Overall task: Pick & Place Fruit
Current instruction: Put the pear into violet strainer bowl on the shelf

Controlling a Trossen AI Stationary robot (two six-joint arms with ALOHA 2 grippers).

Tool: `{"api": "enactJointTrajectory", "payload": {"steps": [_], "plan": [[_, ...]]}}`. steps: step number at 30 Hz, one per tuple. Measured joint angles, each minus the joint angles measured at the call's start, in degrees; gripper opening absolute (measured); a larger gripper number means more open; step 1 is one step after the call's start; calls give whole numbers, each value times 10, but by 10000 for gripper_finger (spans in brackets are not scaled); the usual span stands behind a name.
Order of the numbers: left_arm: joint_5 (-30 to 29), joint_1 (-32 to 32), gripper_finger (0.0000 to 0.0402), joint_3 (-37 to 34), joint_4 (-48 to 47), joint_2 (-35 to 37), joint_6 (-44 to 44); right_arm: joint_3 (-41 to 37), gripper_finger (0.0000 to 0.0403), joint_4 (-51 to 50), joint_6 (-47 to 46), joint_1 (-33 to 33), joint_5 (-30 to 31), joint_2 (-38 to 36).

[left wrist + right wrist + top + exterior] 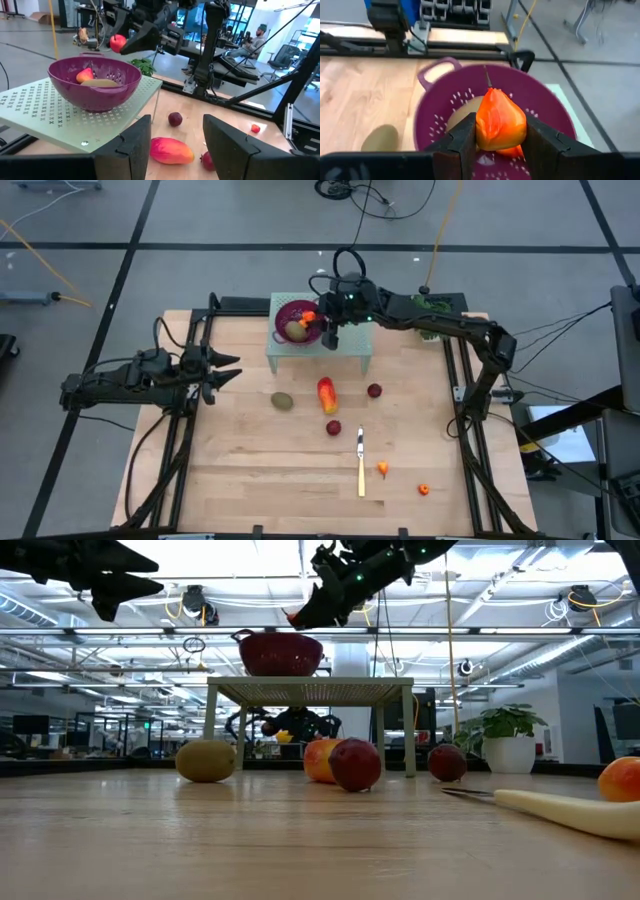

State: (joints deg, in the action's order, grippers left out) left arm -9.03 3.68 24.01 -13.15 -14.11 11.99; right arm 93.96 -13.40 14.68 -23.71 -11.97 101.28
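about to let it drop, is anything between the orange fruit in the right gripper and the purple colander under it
Nothing visible. The right gripper holds the orange fruit directly above the open purple colander. Below it lie only a brown-green fruit and a small orange piece, already inside.

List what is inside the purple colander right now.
Inside the purple colander lie a brown-green oval fruit and a small orange piece. The right end effector holds an orange fruit above it, covering part of the colander's floor.
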Motion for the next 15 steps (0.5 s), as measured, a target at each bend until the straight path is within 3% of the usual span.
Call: {"api": "enactJointTrajectory", "payload": {"steps": [15], "plan": [[0, 0, 182, 0, 0, 0, 0, 21, 126, -54, 26, -6, 14, 9]]}}
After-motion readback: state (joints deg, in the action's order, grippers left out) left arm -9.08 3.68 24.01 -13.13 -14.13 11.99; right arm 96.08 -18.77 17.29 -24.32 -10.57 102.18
